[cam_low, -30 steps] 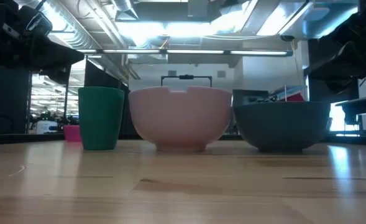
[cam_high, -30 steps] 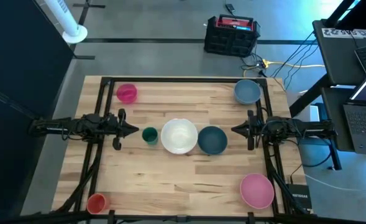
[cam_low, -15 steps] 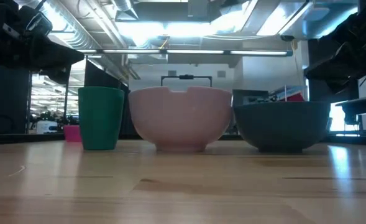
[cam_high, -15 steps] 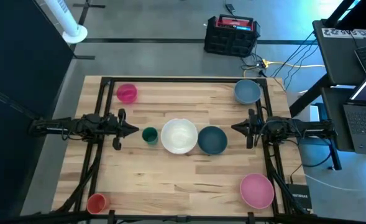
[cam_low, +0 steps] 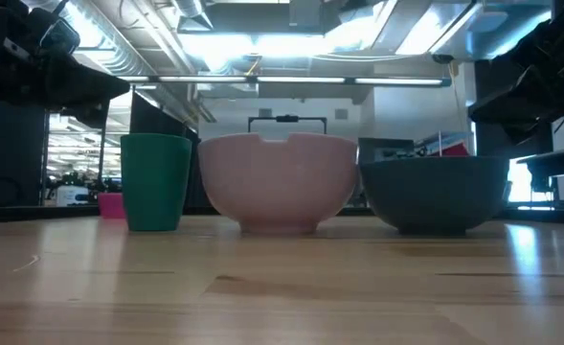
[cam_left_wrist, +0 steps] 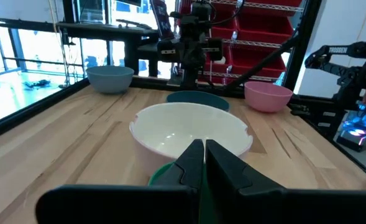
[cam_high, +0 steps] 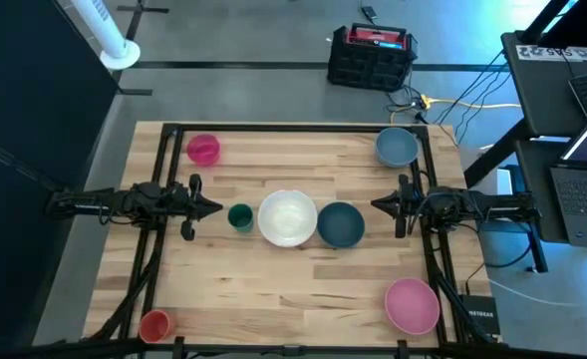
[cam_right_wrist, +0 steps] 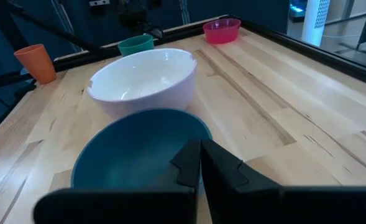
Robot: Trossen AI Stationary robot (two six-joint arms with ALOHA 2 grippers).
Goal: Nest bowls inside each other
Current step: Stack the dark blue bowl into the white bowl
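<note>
A white bowl (cam_high: pixel 288 218) stands at the table's middle with a dark blue bowl (cam_high: pixel 341 224) touching or nearly touching its right side. A grey-blue bowl (cam_high: pixel 397 147) sits at the far right, a pale pink bowl (cam_high: pixel 413 305) at the near right, and a small magenta bowl (cam_high: pixel 203 150) at the far left. My left gripper (cam_high: pixel 216 208) is shut and hangs level at the left, pointing at the white bowl (cam_left_wrist: pixel 192 130). My right gripper (cam_high: pixel 377 207) is shut at the right, pointing at the dark blue bowl (cam_right_wrist: pixel 142 152).
A green cup (cam_high: pixel 240 216) stands just left of the white bowl, right before my left gripper. An orange cup (cam_high: pixel 154 326) sits at the near left corner. A black frame (cam_high: pixel 273 130) runs along the table's far edge and sides. Bare wood lies along the near middle.
</note>
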